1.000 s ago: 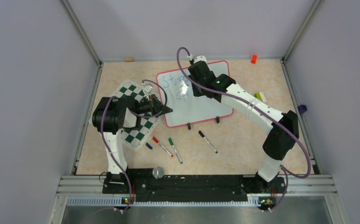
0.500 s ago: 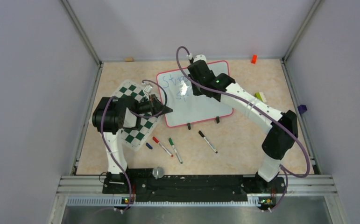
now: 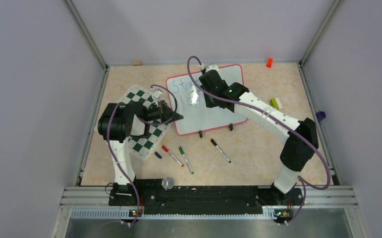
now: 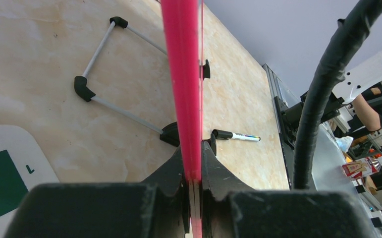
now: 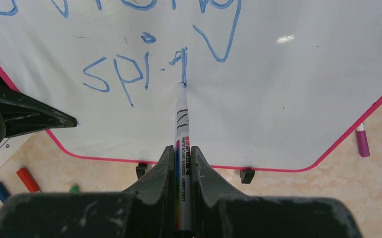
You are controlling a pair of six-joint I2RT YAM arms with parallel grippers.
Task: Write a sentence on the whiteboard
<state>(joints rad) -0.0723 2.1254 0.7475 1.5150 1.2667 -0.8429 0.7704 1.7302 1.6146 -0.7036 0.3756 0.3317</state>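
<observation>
The whiteboard [image 3: 213, 118] with a red-pink frame lies at the table's middle back. My left gripper [image 3: 178, 117] is shut on its left frame edge [image 4: 181, 74], fingertips pinching it in the left wrist view [image 4: 192, 148]. My right gripper [image 3: 204, 98] is over the board, shut on a whiteboard marker [image 5: 182, 124] with its tip touching the board. The sentence [image 5: 124, 74] is in blue: a top line cut off by the view, then "spi" and a fresh vertical stroke at the tip. In the top view [image 3: 184, 84] the arm hides part of it.
A checkered mat [image 3: 144, 136] lies under my left arm. Red [image 3: 171, 154], green [image 3: 185, 158] and black [image 3: 220, 150] markers lie near the board's front edge. Small blocks sit at the back and right: orange [image 3: 269, 62], yellow-green [image 3: 276, 102], purple [image 3: 320, 115].
My right gripper has moved a little toward the near side over the board with the marker, drawing a stroke. The left arm has not moved.
</observation>
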